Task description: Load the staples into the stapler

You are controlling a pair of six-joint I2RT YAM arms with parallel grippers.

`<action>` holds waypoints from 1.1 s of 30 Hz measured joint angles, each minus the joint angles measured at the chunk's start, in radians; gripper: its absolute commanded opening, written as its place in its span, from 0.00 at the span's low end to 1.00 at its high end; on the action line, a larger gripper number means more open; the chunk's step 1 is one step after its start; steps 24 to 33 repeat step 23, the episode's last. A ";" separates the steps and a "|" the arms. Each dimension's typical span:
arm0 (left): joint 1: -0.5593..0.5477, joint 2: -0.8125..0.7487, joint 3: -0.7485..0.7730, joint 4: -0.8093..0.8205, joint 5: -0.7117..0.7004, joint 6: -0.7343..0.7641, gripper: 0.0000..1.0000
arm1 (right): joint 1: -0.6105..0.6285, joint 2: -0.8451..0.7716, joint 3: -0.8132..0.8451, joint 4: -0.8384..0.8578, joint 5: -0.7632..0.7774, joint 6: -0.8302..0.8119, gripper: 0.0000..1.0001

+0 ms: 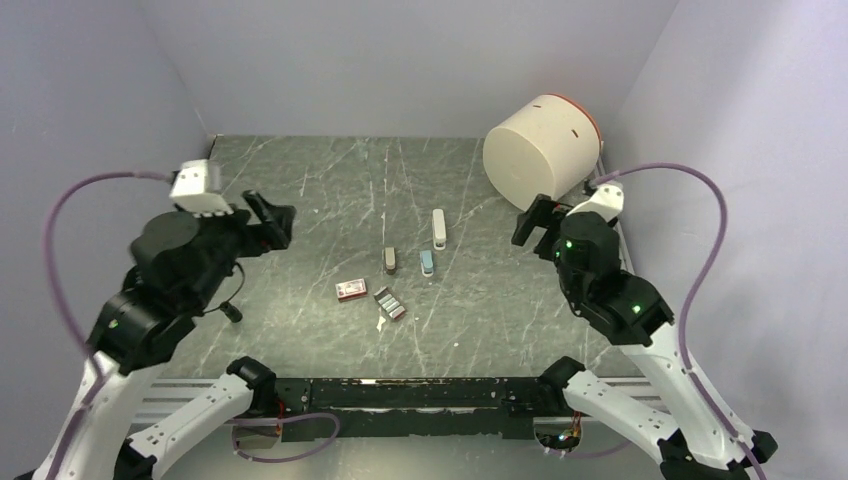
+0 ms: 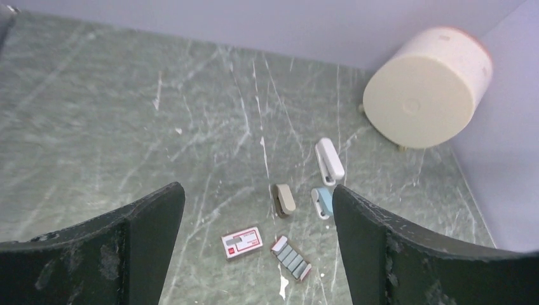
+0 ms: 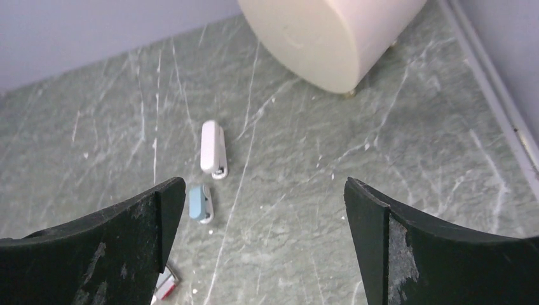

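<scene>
The staples (image 1: 390, 303) lie flat on the table (image 1: 330, 190), a grey block of strips with a red end, held by neither gripper. In the left wrist view the staples (image 2: 291, 258) show low in the gap between the two black fingers (image 2: 149, 222), nearer the finger on the right of that view and well below both. Just beside them, toward the other finger, lies a small red box (image 2: 242, 243). Farther out past the fingertips lie a tan stapler (image 2: 283, 200) and a blue stapler (image 2: 323, 203) side by side, with a white stapler (image 2: 329, 161) beyond the blue one.

The left gripper (image 1: 272, 218) hangs above the left part of the table on a raised, bent arm. It tilts down toward the middle, fingers spread wide and holding nothing.

The right gripper (image 1: 535, 222) is held up at the right side on a folded arm, angled down and inward, its fingers (image 3: 375, 229) also wide apart and bare. From its wrist the white stapler (image 3: 213, 149) lies ahead of the finger on the left of that view, and the blue stapler (image 3: 199, 203) shows just beside that fingertip. A big cream cylinder (image 3: 330, 32) lies on its side beyond the gap, close behind this gripper in the top view.
</scene>
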 measured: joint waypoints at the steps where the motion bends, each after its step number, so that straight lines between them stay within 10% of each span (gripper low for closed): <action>1: 0.000 -0.017 0.027 -0.021 -0.012 0.008 0.90 | 0.000 -0.006 0.023 -0.014 0.019 -0.002 1.00; 33: 0.000 -0.067 0.175 -0.267 -0.204 0.045 0.91 | 0.000 -0.013 0.102 -0.090 0.092 -0.044 1.00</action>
